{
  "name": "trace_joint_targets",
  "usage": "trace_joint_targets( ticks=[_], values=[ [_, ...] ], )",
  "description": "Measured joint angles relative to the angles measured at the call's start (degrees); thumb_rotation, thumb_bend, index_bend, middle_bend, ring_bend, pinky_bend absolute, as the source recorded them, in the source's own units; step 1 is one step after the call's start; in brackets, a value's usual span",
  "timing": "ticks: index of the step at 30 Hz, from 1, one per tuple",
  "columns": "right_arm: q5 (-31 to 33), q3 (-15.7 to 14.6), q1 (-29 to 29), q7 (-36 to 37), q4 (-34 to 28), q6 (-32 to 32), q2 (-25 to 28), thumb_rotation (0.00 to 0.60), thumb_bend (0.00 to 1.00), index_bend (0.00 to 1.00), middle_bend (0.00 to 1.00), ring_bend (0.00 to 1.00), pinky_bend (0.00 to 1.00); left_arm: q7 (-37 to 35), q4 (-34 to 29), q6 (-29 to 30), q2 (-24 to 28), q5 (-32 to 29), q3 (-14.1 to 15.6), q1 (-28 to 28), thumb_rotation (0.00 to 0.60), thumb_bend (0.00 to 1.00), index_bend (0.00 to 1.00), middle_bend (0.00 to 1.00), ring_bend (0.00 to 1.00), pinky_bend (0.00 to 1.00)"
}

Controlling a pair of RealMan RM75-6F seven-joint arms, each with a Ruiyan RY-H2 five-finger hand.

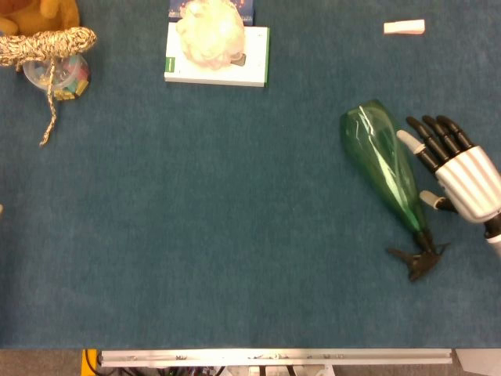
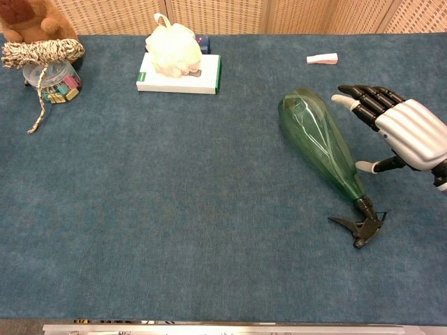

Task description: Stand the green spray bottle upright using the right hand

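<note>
the green spray bottle (image 1: pixel 383 172) lies on its side on the blue desk (image 1: pixel 219 235), black trigger head (image 1: pixel 419 261) nearest the front edge. the right robot hand (image 1: pixel 454 168) sits just beside it, fingers spread, holding nothing.

Green plastic spray bottle (image 1: pixel 385 171) lies on its side on the blue carpeted table (image 1: pixel 203 235), right half, base toward the far edge, black trigger nozzle (image 1: pixel 420 259) toward the near edge. Right hand (image 1: pixel 454 168) just right of the bottle, fingers spread beside it; contact possibly, hard to tell. Small pale block (image 1: pixel 404 27) far right, behind the bottle. White flat box (image 1: pixel 217 66) far centre, cream mesh bath sponge (image 1: pixel 210 31) on it. Clear jar (image 1: pixel 56 76) far left, ball of twine (image 1: pixel 43 44) on top.
</note>
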Motion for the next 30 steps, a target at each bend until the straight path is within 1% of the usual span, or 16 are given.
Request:
trace_joint_targets(
  ticks=[6, 12, 22, 30],
  values=[
    [-0.4, -0.3, 0.5, 4.0, 1.5, 0.4, -2.0, 0.600, 0.00, 0.00, 0.00, 0.00, 0.11, -0.3, -0.1, 0.4, 0.2, 0.0, -0.1, 0.2, 0.600, 0.03, 0.39, 0.31, 0.19, 0.37],
    [-0.4, -0.5, 0.6, 5.8, 2.0, 0.9, -3.2, 0.600, 0.00, 0.00, 0.00, 0.00, 0.11, -0.3, -0.4, 1.0, 0.4, 0.4, -0.1, 0.4, 0.600, 0.03, 0.39, 0.31, 0.19, 0.37],
    [-1.5, -1.5, 0.5, 6.7, 0.6, 2.0, -3.7, 0.600, 0.00, 0.00, 0.00, 0.00, 0.11, -0.1, -0.4, 1.0, 0.4, 0.4, -0.2, 0.5, 0.600, 0.03, 0.39, 0.31, 0.19, 0.37],
    [-1.9, -1.6, 0.8, 7.1, -0.2, 2.6, -4.2, 0.600, 0.00, 0.00, 0.00, 0.00, 0.11, -0.3, -0.5, 1.3, 0.5, 0.3, -0.4, 0.6, 0.600, 0.03, 0.39, 0.31, 0.19, 0.37]
  ],
)
